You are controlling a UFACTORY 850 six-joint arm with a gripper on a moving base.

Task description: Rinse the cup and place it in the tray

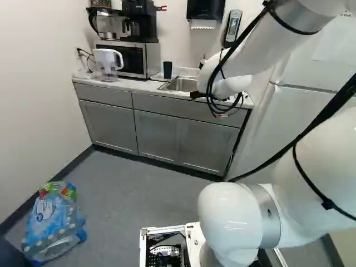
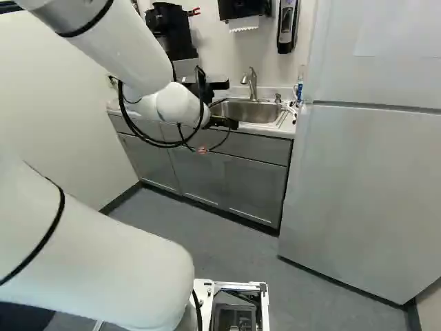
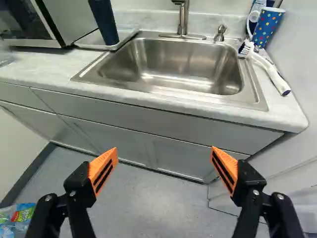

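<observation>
The tool (image 3: 166, 168) hangs empty, fingers wide apart, short of the sink (image 3: 173, 64). Beyond the sink's left corner a dark cup (image 3: 104, 20) stands in a metal tray (image 3: 106, 39) on the worktop (image 3: 44, 67); whether it was rinsed cannot be judged

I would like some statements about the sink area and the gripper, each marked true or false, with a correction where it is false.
1. The gripper is open and holds nothing. True.
2. The sink is full of dishes. False: its basin shows bare steel.
3. A dark cup stands upright in the tray beside the sink. True.
4. The dotted cup lies on its side in the sink. False: it stands on the counter at the sink's far corner.
5. A brush lies on the counter next to the sink. True.
</observation>
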